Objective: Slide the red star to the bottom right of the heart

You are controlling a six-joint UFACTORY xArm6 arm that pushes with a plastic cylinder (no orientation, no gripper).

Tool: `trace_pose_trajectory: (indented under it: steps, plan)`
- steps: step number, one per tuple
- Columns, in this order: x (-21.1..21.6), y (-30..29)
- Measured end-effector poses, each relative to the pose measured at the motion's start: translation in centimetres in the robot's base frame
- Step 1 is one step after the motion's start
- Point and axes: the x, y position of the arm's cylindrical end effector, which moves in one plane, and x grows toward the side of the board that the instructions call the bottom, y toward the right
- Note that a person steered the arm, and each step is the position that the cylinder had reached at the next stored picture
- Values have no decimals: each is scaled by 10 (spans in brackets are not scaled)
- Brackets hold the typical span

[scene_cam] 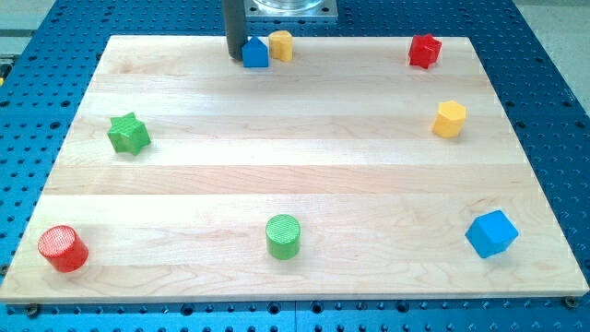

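The red star [424, 50] sits near the board's top right corner. A yellow block [281, 44], whose shape looks like a heart, lies at the top edge left of centre. A small blue block [255, 53] touches its left side. My tip [236, 57] rests on the board just left of the blue block, close to it or touching. The tip is far to the left of the red star.
A yellow hexagon [450, 119] lies below the red star at the right. A green star [128, 134] is at the left. A red cylinder [63, 248], a green cylinder [283, 236] and a blue cube [490, 233] stand along the wooden board's [295, 175] bottom.
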Motion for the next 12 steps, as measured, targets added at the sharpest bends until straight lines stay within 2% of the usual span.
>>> trace_pose_trajectory:
  steps: [1, 2, 3, 4, 7, 8, 9, 10, 12]
  plan:
    - [14, -24]
    - [70, -12]
    - [120, 28]
    - [140, 60]
    - [131, 262]
    - [94, 317]
    - [47, 340]
    - [-4, 329]
    - [6, 215]
